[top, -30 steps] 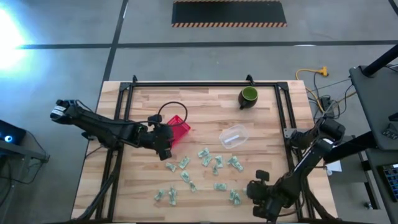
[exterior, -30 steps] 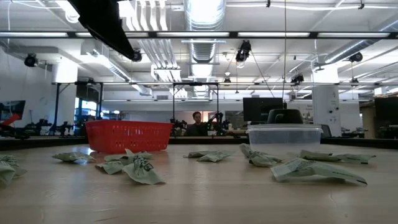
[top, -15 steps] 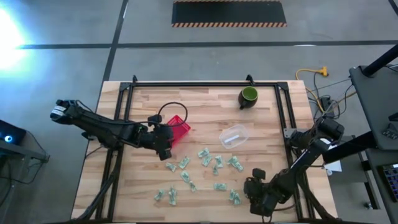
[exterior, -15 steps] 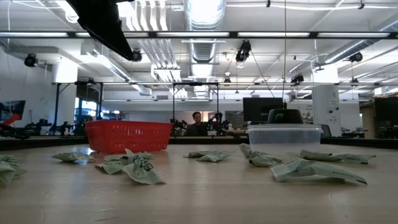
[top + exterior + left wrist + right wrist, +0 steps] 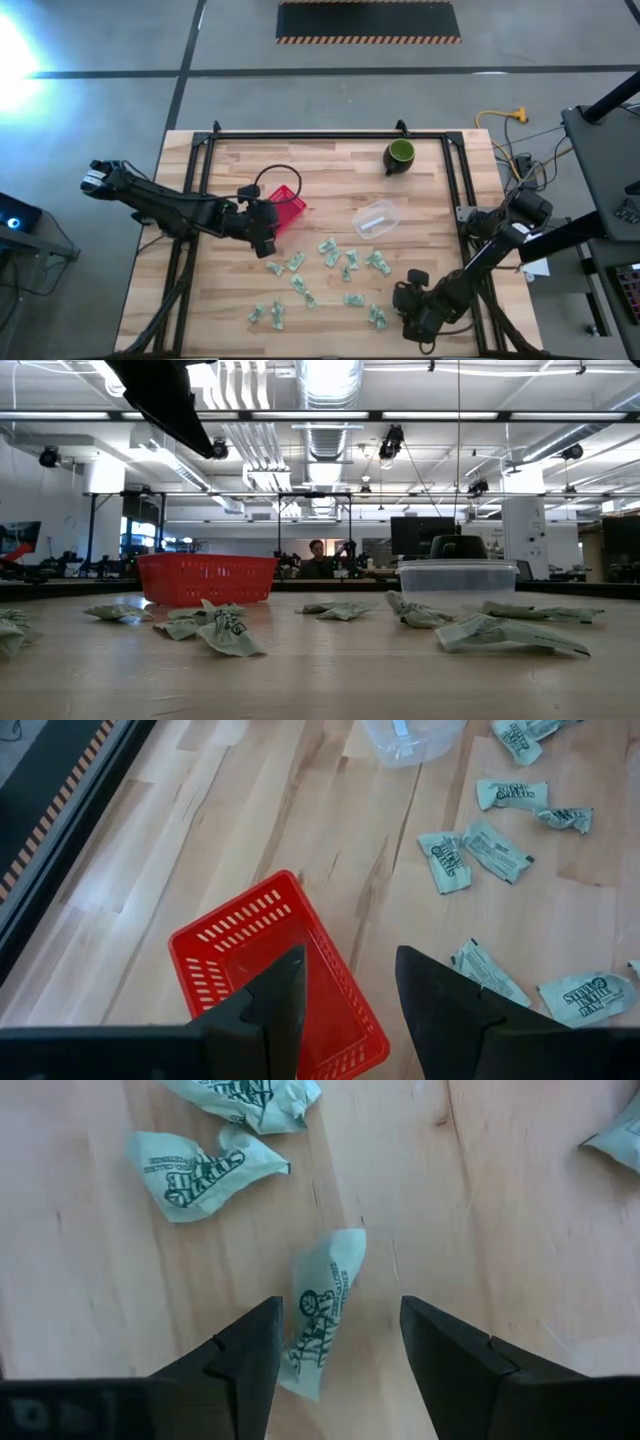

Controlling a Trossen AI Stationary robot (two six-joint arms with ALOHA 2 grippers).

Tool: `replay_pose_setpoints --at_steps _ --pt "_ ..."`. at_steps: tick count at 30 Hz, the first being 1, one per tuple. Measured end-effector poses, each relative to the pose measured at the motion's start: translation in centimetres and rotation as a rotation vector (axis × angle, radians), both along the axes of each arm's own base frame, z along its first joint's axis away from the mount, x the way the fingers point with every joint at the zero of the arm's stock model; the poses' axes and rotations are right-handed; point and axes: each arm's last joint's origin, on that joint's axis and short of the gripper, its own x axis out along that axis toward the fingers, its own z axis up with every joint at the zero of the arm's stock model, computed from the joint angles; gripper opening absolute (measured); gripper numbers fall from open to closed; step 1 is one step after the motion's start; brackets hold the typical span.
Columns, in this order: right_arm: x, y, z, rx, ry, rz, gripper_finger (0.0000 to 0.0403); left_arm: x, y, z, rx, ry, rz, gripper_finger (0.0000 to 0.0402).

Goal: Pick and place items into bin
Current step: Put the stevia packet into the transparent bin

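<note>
Several pale green-and-white wrapped packets (image 5: 330,258) lie flat and scattered on the wooden table's near half; they also show in the low view (image 5: 226,633). My right gripper (image 5: 340,1330) is open above the near right of the table (image 5: 399,304). Its fingers stand on either side of one packet (image 5: 320,1312) without touching it, and two more packets (image 5: 200,1165) lie beyond it. My left gripper (image 5: 350,982) is open and empty, above the near edge of the red basket (image 5: 275,975), which stands on the table left of centre (image 5: 288,205).
A clear plastic tub (image 5: 376,218) stands right of the basket, and a dark green cup (image 5: 400,154) stands at the far right. A black cable (image 5: 275,172) loops above the basket. Black frame rails (image 5: 455,180) run along the table's left, right and far sides.
My right gripper has come down a little, closer to the near packets. The left arm, the basket and the packets have kept still.
</note>
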Motion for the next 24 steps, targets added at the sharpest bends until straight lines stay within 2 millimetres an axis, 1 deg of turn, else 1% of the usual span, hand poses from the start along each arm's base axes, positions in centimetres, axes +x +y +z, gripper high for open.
replay_pose_setpoints --at_steps 6,11,24 --pt "0.15 0.05 -0.53 -0.017 0.001 -0.002 0.0182 -0.01 0.0 -0.01 0.0 0.001 0.0 0.0139" --pt "0.14 0.03 -0.51 -0.02 -0.002 -0.004 0.0161 -0.01 0.0 -0.02 0.0 0.001 -0.001 0.0139" --pt "0.42 0.22 -0.36 -0.012 -0.031 -0.014 0.0053 -0.01 0.0 -0.01 -0.001 0.001 0.0 0.0139"
